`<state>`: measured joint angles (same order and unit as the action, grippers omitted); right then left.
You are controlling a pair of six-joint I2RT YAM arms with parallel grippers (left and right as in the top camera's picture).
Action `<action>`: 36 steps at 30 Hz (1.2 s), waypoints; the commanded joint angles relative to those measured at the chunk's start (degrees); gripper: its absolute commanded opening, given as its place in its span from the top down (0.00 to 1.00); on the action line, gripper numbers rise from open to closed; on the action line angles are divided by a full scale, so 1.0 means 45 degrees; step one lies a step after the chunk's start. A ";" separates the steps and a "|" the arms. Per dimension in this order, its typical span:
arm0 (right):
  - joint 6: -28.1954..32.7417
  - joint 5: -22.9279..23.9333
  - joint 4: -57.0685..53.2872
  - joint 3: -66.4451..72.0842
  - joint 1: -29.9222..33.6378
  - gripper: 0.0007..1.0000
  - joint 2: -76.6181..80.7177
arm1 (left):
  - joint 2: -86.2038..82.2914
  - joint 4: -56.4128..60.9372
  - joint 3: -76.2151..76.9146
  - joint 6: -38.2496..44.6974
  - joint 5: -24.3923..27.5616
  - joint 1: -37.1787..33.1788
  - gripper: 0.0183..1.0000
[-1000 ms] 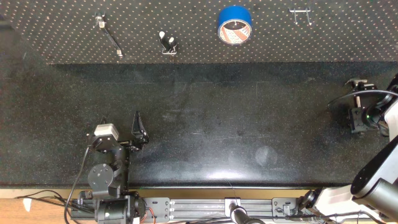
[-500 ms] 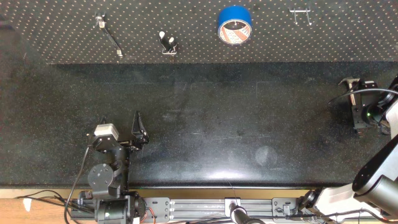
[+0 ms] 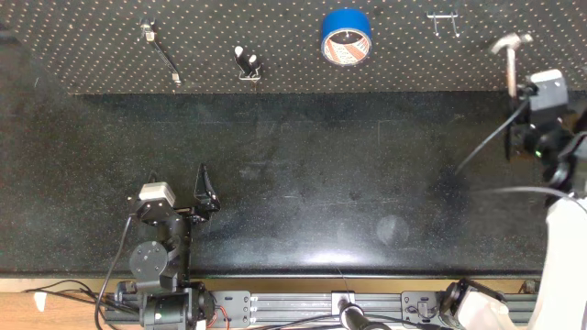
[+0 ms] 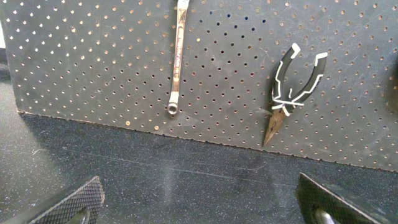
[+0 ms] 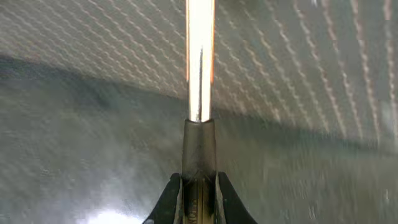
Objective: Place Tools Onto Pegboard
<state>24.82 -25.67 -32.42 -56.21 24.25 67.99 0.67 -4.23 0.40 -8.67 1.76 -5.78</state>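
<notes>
Between the closed fingers of the right gripper (image 5: 199, 190) sits the dark grip of a hammer (image 5: 200, 74). Its bright shaft runs straight out ahead of the gripper toward the pegboard (image 5: 298, 56). Seen from above, the hammer's head lies over the board's right end, beyond the gripper and off to one side of a bare double hook (image 3: 443, 23).

The step in hand looks like carrying the hammer to that hook. The next move would call for bringing the head across to the hook and lowering it so the prongs catch beneath it, and only then letting go.

The left gripper (image 4: 199, 208) rests with its fingers spread wide and nothing between them. Ahead of it, a wrench (image 4: 177, 56) and pliers (image 4: 289, 87) hang on the board.

The hammer's head is cut off in the right wrist view. The view from above does not tell how far the head stands off the board, or whether it touches.
</notes>
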 commanded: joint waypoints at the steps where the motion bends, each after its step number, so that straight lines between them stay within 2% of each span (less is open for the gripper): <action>1: -0.2322 -0.0505 0.2040 -0.0039 -0.1695 0.93 -0.0539 | -0.0102 -0.0087 -0.0019 0.0024 0.0005 0.0063 0.00; 10: -0.2414 -0.0500 0.2953 -0.0039 -0.3186 0.93 0.1054 | -0.0102 -0.0087 -0.0019 0.0024 0.0005 0.0063 0.00; 21: -0.2404 -0.0408 0.2958 -0.0039 -0.3181 0.92 0.2759 | -0.0102 -0.0087 -0.0019 0.0024 0.0005 0.0063 0.00; 22: -0.2404 -0.0398 0.2958 -0.0039 -0.3181 0.83 0.2783 | -0.0102 -0.0087 -0.0019 0.0024 0.0000 0.0063 0.00; 23: -0.2404 -0.0398 0.2958 -0.0039 -0.3181 0.68 0.2793 | -0.0102 -0.0087 -0.0019 0.0024 0.0005 0.0063 0.00; 26: -0.2414 -0.0408 0.2943 -0.0010 -0.3186 0.06 0.2458 | -0.0102 -0.0087 -0.0019 0.0024 0.0005 0.0063 0.00; 27: -0.2409 -0.0403 0.2939 0.0131 -0.3211 0.01 0.2152 | -0.0102 -0.0087 -0.0019 0.0024 0.0005 0.0063 0.00; 29: -0.2404 -0.0044 0.2710 0.1001 -0.3390 0.01 0.0699 | -0.0102 -0.0087 -0.0019 0.0024 0.0005 0.0063 0.00; 31: -0.2399 0.1044 0.3094 0.3143 -0.4114 0.01 -0.1962 | -0.0102 -0.0087 -0.0019 0.0024 0.0005 0.0063 0.00; 36: -0.2710 0.0991 0.7300 0.9151 -0.5367 0.01 -0.8000 | -0.0102 -0.0087 -0.0019 0.0024 0.0005 0.0063 0.00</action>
<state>14.00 -22.15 -5.78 -23.81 2.04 40.49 0.64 -4.27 0.45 -8.64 1.76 -5.80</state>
